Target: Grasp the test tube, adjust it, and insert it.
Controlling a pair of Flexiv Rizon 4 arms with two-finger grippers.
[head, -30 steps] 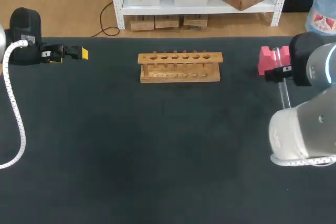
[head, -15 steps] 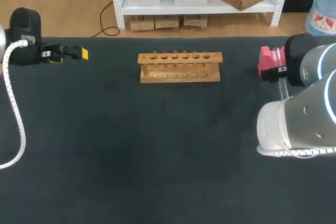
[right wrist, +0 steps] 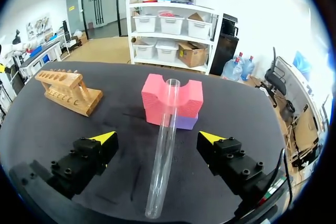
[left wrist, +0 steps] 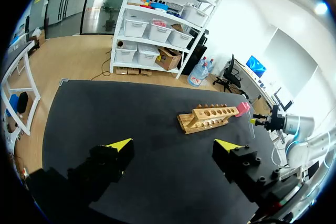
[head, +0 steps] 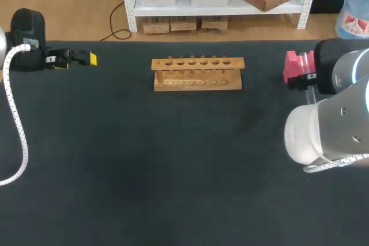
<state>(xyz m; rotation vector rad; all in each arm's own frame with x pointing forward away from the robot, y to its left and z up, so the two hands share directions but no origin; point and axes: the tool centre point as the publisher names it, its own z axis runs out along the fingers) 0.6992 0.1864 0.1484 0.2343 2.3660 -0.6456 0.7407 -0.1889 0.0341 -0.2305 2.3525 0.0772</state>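
Clear glass test tube (right wrist: pixel 164 145) near black desk's (head: pixel 144 159) right edge, open end propped on pink foam block (right wrist: pixel 184 98). It lies between my right claw's (right wrist: pixel 156 138) spread fingers, not gripped. Left claw (left wrist: pixel 172 144) released, at far-left corner. Wooden six-hole rack (head: pixel 197 74) mid far edge.

clear, colourless test tube (right wrist: pixel 164 140); pink block (right wrist: pixel 172 100) with a purple base; pale tan wooden rack (head: pixel 197 74); plain matte black bench (head: pixel 173 154); black, yellow-tipped left end effector (left wrist: pixel 173 144) and right end effector (right wrist: pixel 157 138).
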